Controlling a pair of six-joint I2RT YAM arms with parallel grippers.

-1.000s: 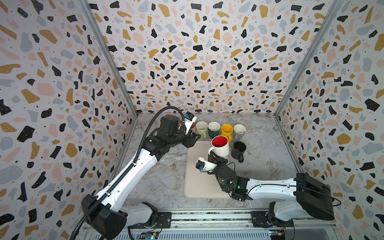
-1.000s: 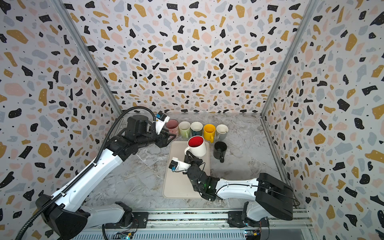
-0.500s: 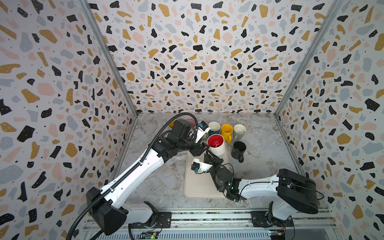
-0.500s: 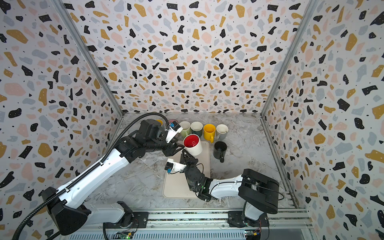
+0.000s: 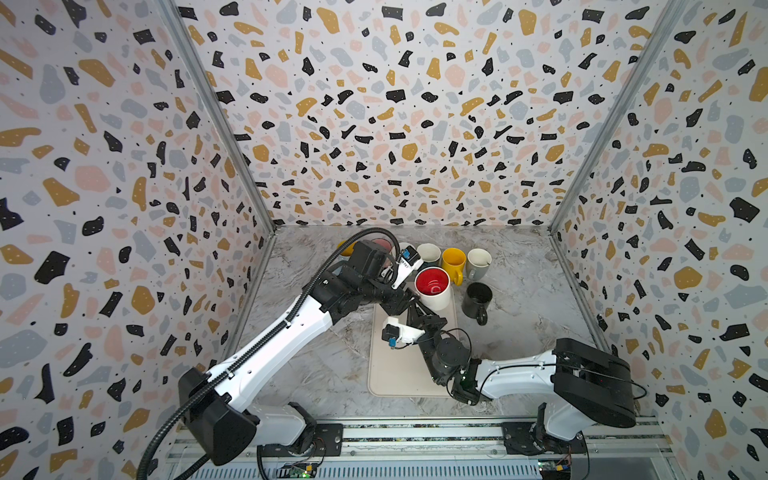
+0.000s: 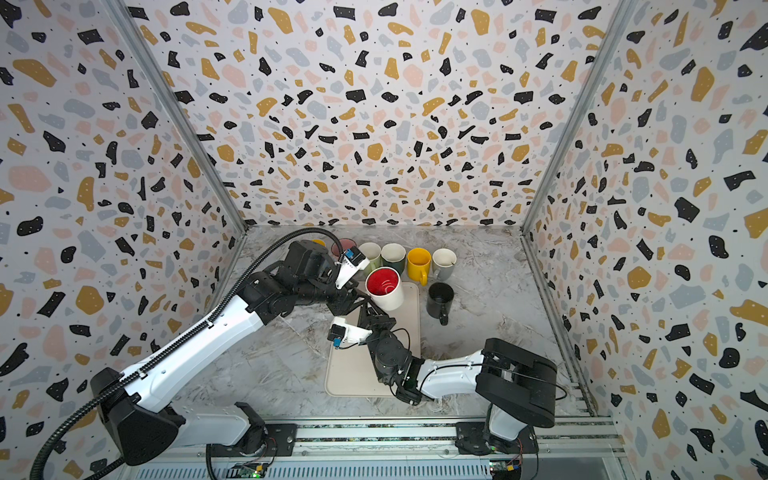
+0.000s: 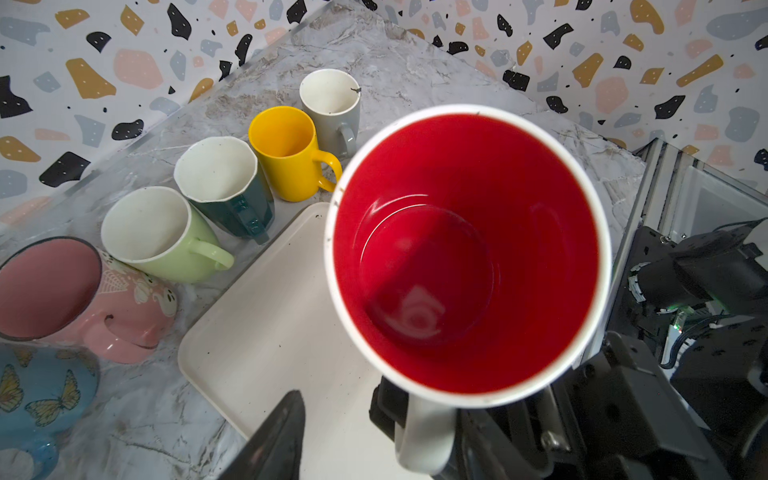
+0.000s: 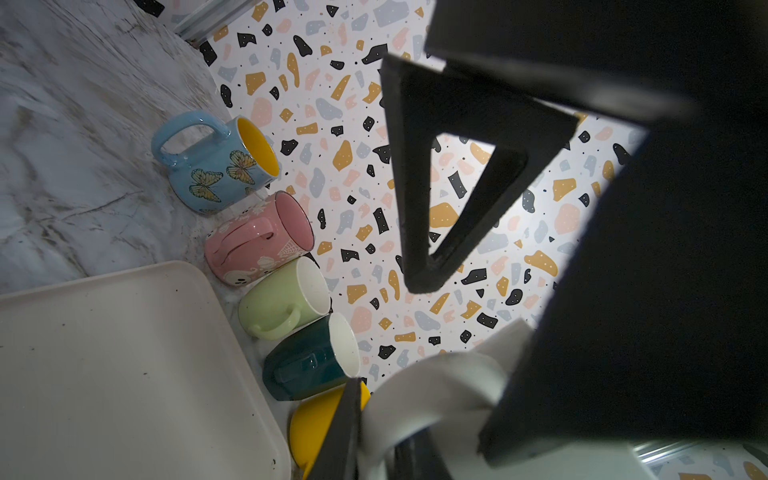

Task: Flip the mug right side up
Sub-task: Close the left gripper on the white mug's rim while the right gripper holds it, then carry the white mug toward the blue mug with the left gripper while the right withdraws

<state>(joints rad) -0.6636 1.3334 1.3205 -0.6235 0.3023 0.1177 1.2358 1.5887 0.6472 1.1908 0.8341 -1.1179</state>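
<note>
Left wrist view: right gripper (image 7: 430, 432) clamps handle of upright mug (image 7: 465, 249).

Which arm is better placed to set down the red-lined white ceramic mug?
Right, probably: the right end effector is shut on the handle of the red-lined white ceramic mug, which is mouth-up over the beige rectangular tray. The left end effector stands open beside it, gripping nothing.
</note>
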